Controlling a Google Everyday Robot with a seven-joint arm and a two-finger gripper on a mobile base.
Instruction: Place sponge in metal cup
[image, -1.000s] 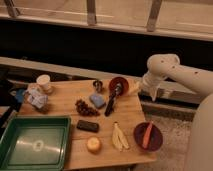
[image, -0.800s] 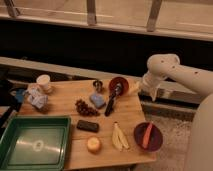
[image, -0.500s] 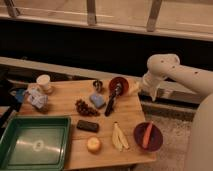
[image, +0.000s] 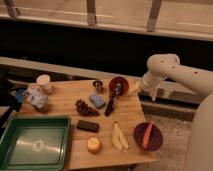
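The small light-blue soft sponge (image: 97, 100) lies on the wooden table (image: 65, 97), just nearer than the tiny shiny metal cup (image: 98, 85); I judge nothing is done yet. The gripper (image: 153, 93) hangs beyond the table's right edge, well apart from both, and it is parted wide.

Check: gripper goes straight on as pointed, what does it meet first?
Gripper hangs pointing down beyond the table's right edge, so probably the floor first. Depth is unclear, so it could clip the table edge.

You see the gripper (image: 134, 89) at the far right edge of the table. The red bowl (image: 120, 81) and a black utensil (image: 110, 104) stand between it and the metal cup (image: 98, 85). Grapes (image: 85, 108) crowd the sponge (image: 97, 100) on its near left.
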